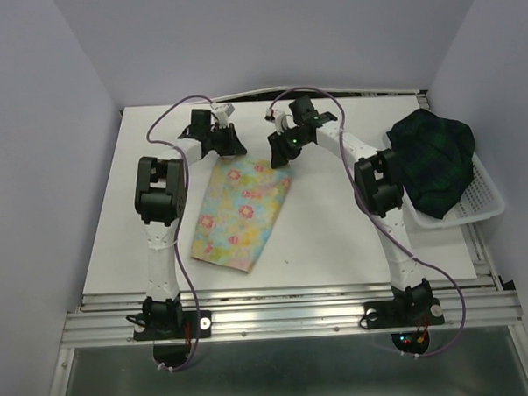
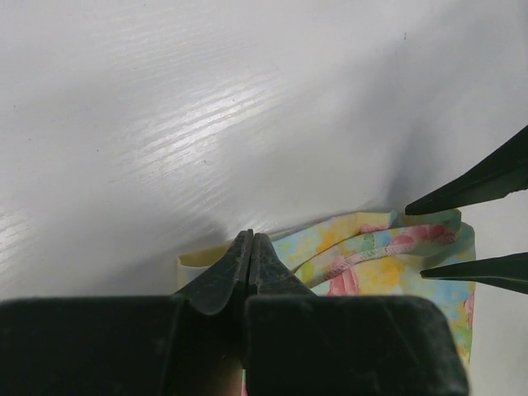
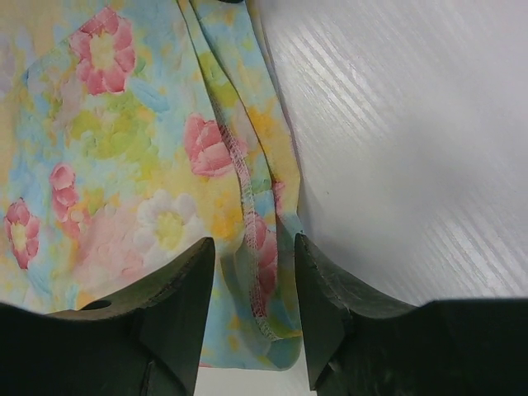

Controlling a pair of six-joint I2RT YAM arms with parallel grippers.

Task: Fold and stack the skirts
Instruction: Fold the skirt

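Rightward, plaid skirt [image 1: 433, 160] sits in basket [image 1: 483, 208]; left gripper [image 2: 252, 237] pinches floral skirt [image 1: 238, 208], right gripper [image 3: 254, 242] spread

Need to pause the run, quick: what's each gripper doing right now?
Left gripper: closed, pinching an edge of the floral skirt.
Right gripper: open, jaws astride that skirt's hem, not gripping.

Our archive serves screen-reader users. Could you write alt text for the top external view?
A pale yellow flower-print cloth skirt lies flat on a white table, with the left hand and right hand at its far corners. A dark plaid skirt sits heaped in a white plastic mesh basket on the right.
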